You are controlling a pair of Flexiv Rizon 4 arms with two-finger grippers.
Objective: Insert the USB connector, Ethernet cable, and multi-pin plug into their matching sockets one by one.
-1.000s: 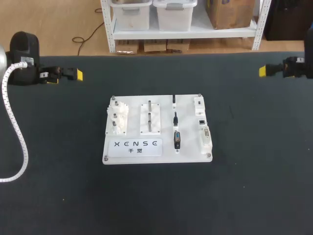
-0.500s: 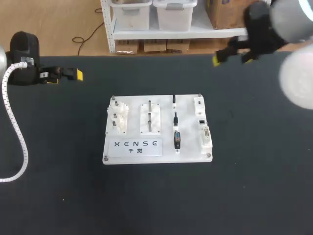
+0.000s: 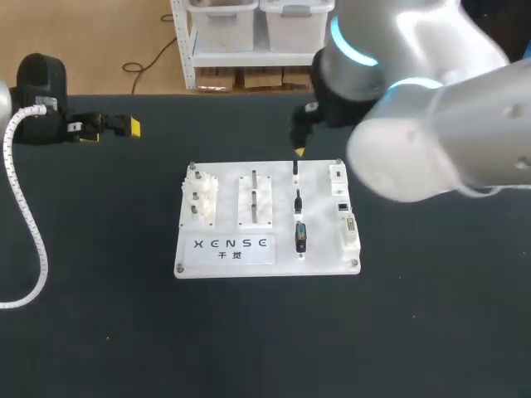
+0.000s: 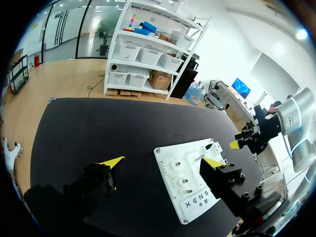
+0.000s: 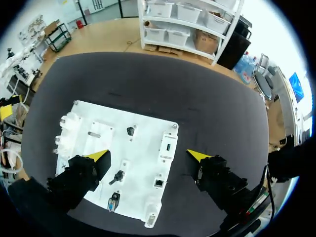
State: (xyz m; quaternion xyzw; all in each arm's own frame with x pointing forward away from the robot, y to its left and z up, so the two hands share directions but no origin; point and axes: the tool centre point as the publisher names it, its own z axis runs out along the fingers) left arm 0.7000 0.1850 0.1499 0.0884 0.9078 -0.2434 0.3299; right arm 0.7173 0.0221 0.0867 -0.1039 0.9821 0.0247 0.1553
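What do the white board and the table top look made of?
White board: probably matte plastic; uniformly white, no glare, screws at corners. Table top: probably a black mat or cloth cover; dull, no reflections.

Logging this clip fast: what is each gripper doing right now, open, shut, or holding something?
Left gripper: open, holding nothing.
Right gripper: open, holding nothing, above the white board.

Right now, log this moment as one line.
left gripper open, at table's left | right gripper open, above connector board | multi-pin plug apart from multi-pin socket
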